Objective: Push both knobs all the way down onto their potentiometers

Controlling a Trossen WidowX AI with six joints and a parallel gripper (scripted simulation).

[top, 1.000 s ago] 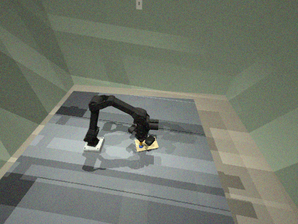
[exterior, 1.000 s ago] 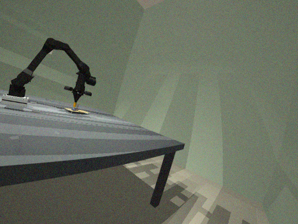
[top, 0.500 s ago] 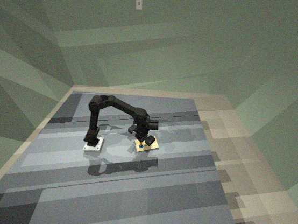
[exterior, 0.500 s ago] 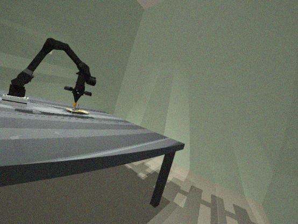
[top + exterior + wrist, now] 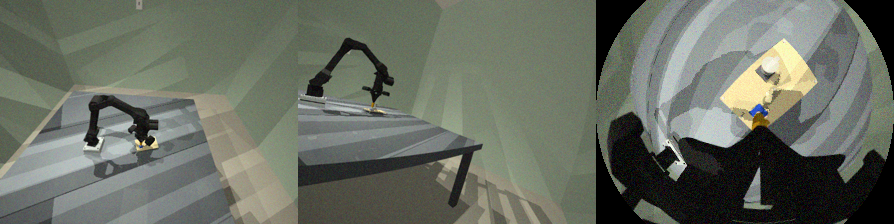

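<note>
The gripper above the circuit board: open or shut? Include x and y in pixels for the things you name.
Shut: in the wrist view, the gripper's (image 5: 141,140) (image 5: 373,102) (image 5: 760,129) black fingers meet in one point at the orange knob (image 5: 141,144) (image 5: 373,105) (image 5: 759,121).

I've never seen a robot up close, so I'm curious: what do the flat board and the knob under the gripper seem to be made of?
Board: perhaps matte laminate, being thin and pale yellow. Orange knob: possibly plastic, judging by its even colour.
</note>
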